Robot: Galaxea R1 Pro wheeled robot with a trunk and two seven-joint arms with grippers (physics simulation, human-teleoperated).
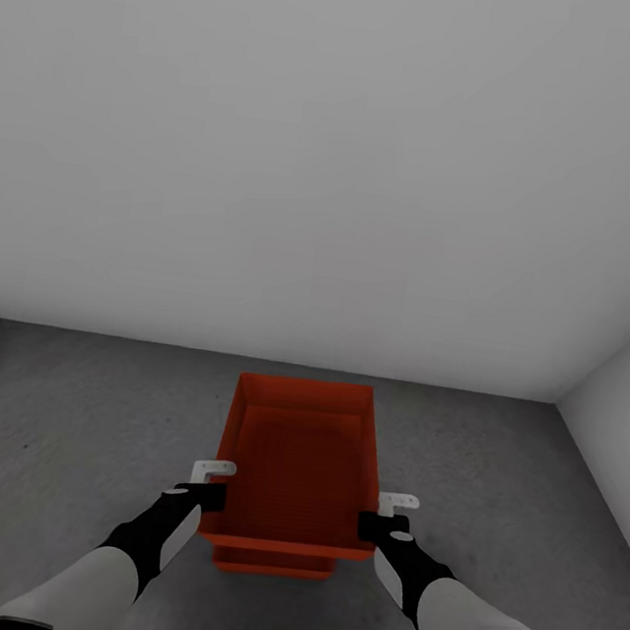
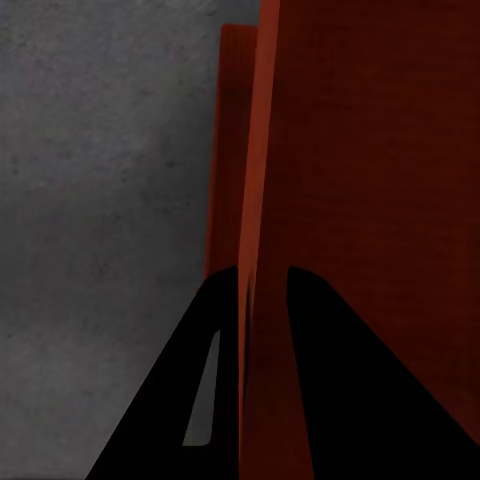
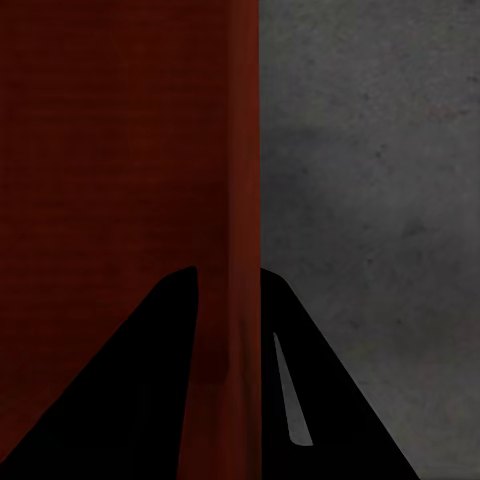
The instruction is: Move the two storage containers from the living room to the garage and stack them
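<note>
Right gripper (image 3: pixel 228 290): black fingers (image 3: pixel 130 400) clamp the orange-red storage container (image 3: pixel 110 150) wall, above grey concrete floor (image 3: pixel 380 170).

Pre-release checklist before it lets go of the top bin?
1. Left gripper on top bin wall: ok, fingers straddle the wall in the left wrist view.
2. Right gripper on the opposite wall: ok, same straddle in the right wrist view.
3. Lower bin under it: ok, its near edge shows below the top bin.
4. Lower bin on concrete floor: ok.
5. Top bin fully seated in or on the lower one: cannot tell.
6. Bins lined up: roughly ok, near edges look parallel.
</note>
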